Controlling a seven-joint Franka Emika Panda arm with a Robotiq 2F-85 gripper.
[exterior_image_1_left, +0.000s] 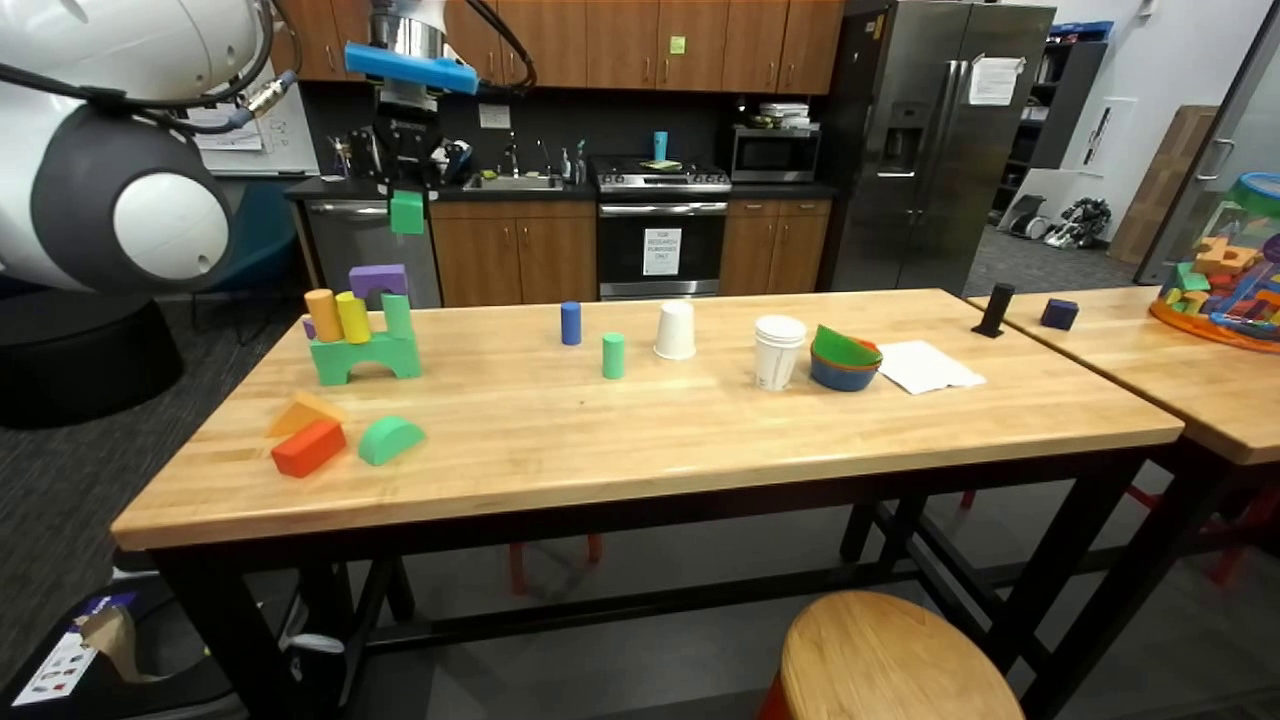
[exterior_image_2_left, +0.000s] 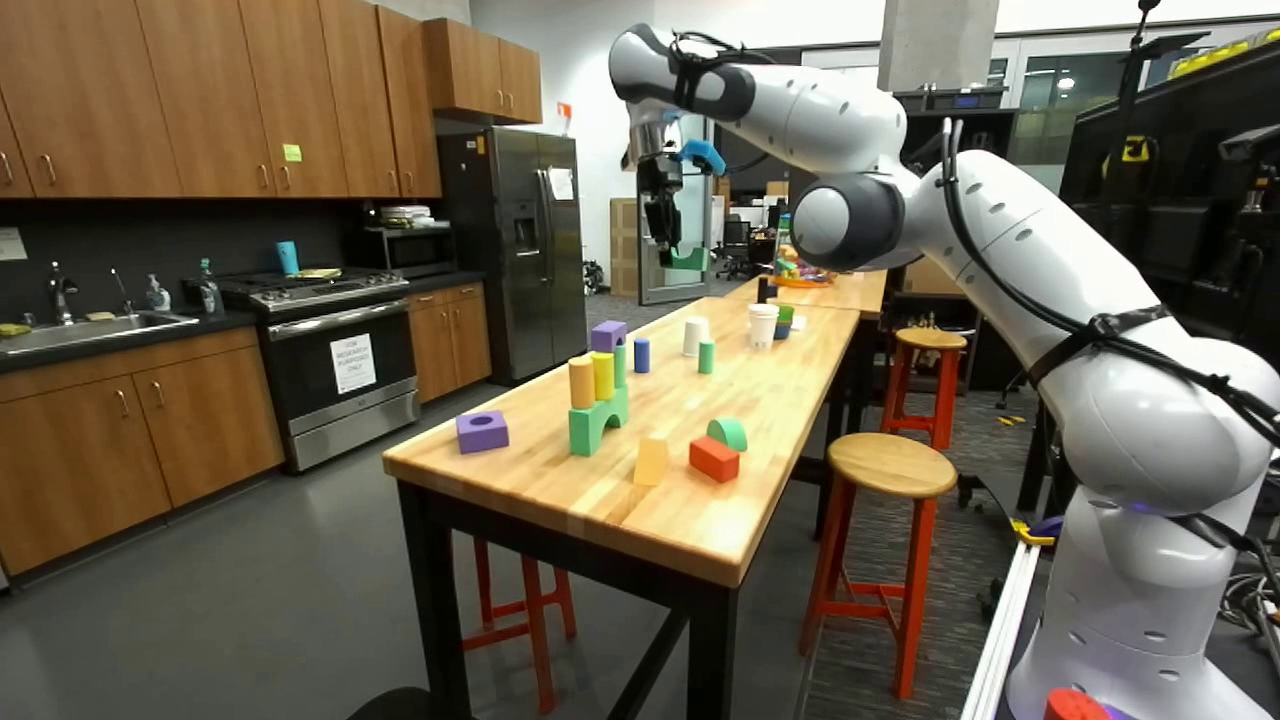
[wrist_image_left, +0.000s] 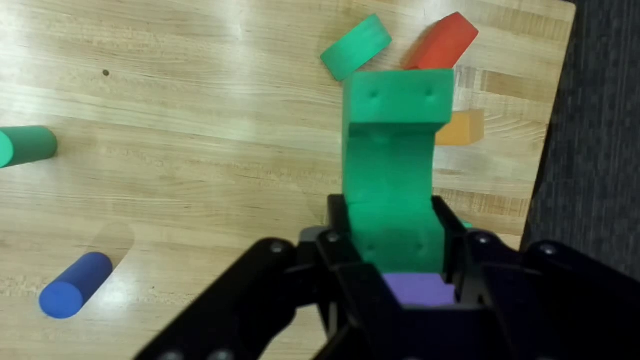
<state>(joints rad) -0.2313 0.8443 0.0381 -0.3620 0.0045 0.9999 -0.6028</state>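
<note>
My gripper is shut on a green arch block, which hangs well above the table in both exterior views. Gripped at one end, the arch points away from the fingers. Below stands a small structure: a green arch base carries an orange cylinder, a yellow cylinder and an upright green block. A purple arch rests at its top. Between the fingers a purple surface shows farther down; I cannot tell which purple block it is. A purple block with a hole sits near the table's edge.
Loose on the table are a red block, an orange wedge, a green half-round, a blue cylinder and a green cylinder. Farther along are an upturned cup, stacked cups, bowls and paper.
</note>
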